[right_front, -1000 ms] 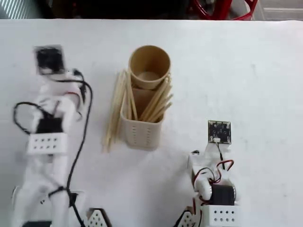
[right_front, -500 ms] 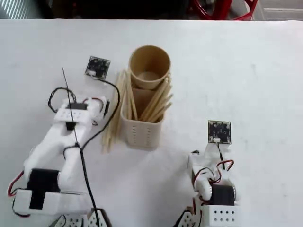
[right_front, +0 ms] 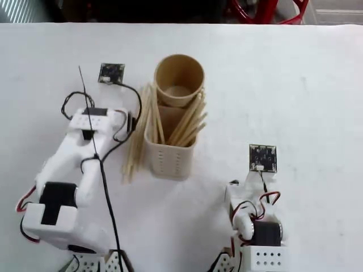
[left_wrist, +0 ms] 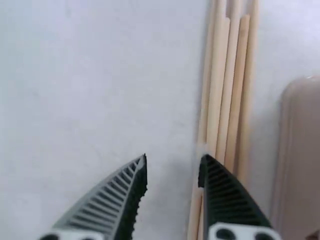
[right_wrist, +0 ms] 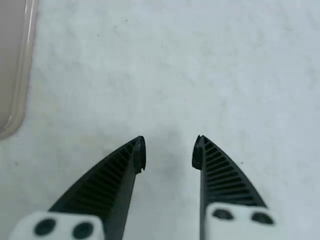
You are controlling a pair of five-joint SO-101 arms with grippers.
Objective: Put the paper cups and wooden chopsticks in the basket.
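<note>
Centrally on the table (right_front: 295, 85) stands the basket (right_front: 169, 156), with a cup (right_front: 179, 76) upright in its far end, mouth up. Several sticks (right_front: 190, 124) lean inside the basket, their far ends against the cup. More loose sticks (right_front: 135, 141) lie flat on the table just left of the basket, running near to far, close along its left wall.

The left arm (right_front: 79, 153) stretches from the near left corner towards those loose sticks. Its wrist view shows the left pincer (left_wrist: 173, 160) wide apart and holding nothing. One fingertip (left_wrist: 206, 167) sits over the edge of the loose sticks (left_wrist: 227, 90), and the other is over bare table. The gap between them is on the side of the sticks away from the basket (left_wrist: 300, 150).

The right arm (right_front: 255, 221) is folded at the near edge, right of the basket. The right pincer (right_wrist: 169, 141) is also wide and holds nothing, over bare table, with a corner of the basket (right_wrist: 12, 60) off to one side, well apart from its tips.
</note>
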